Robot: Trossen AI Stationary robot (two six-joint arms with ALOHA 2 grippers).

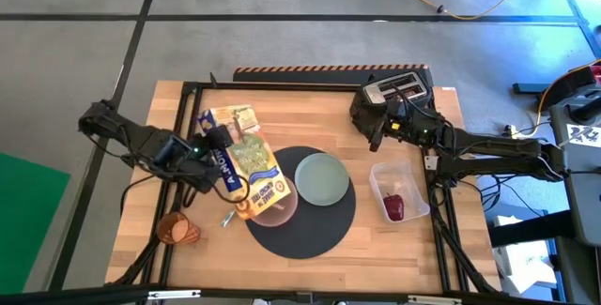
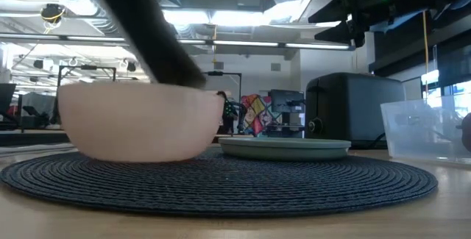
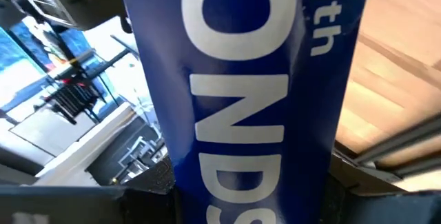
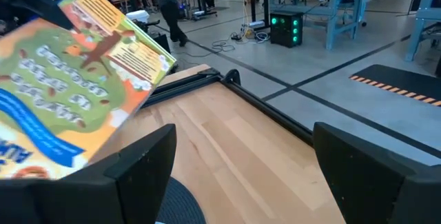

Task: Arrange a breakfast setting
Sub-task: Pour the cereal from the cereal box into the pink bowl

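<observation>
My left gripper point(image 1: 218, 155) is shut on a blue, green and yellow cereal box point(image 1: 249, 164), held aslant above the pink bowl point(image 1: 280, 209). The bowl and the pale-green plate point(image 1: 322, 178) rest on the round dark-grey mat point(image 1: 305, 235). A metal spoon point(image 1: 228, 218) lies by the mat's left rim. The amber cup point(image 1: 175, 229) is at the near left. The red fruit point(image 1: 394, 206) lies in the clear tub point(image 1: 413, 181). My right gripper point(image 1: 376, 131) is open and empty beside the black toaster point(image 1: 399, 87). No toast slice shows. My left gripper holds the box by its narrow blue side point(image 3: 248, 182), about mid-length, pinched between the two fingers point(image 3: 148, 186). The fingers come slanting down from the table's left and lie across the box. The box is lifted clear and tilted, its lower end point(image 1: 258, 209) over the bowl.
The toaster stands at the far right, the tub at the right edge. A black frame rail point(image 1: 282, 85) runs along the table's far edge. Bare wood point(image 1: 394, 258) lies near the front right. People and benches show in the room beyond.
</observation>
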